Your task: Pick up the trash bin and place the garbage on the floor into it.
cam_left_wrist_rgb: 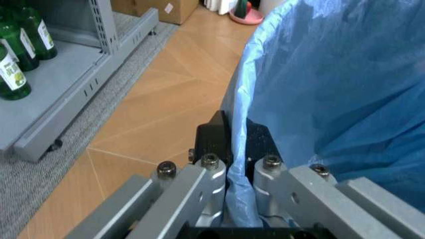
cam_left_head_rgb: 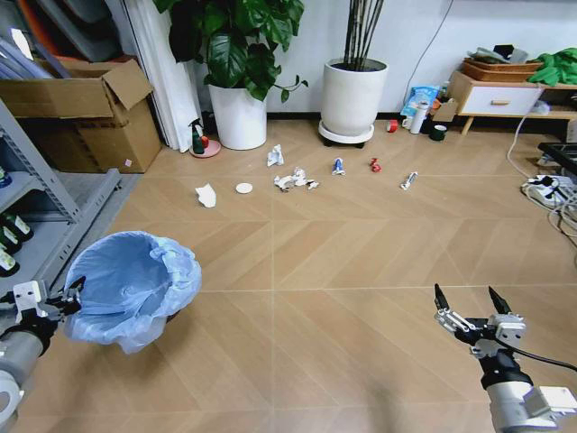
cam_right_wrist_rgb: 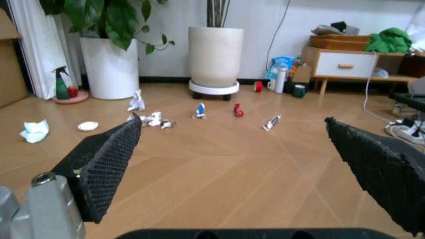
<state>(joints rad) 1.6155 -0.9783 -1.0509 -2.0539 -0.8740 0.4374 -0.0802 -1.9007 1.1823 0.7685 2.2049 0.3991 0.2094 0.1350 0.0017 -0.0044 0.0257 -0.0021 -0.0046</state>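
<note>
The bin (cam_left_head_rgb: pixel 131 298) is held at its left rim by the left gripper (cam_left_head_rgb: pixel 56 304), low on the robot's left; the fingers (cam_left_wrist_rgb: pixel 214 144) are clamped over rim and bag edge, presumably so it can be carried with its mouth kept up; a dark round body is wrapped in a crinkly light-blue bag overhanging the rim. The garbage (cam_left_head_rgb: pixel 293 179) is scattered on the floor (cam_left_head_rgb: pixel 343 262) well ahead, near the pots (cam_left_head_rgb: pixel 352 97). The right gripper (cam_left_head_rgb: pixel 469 307) is held spread and empty, low on the right.
</note>
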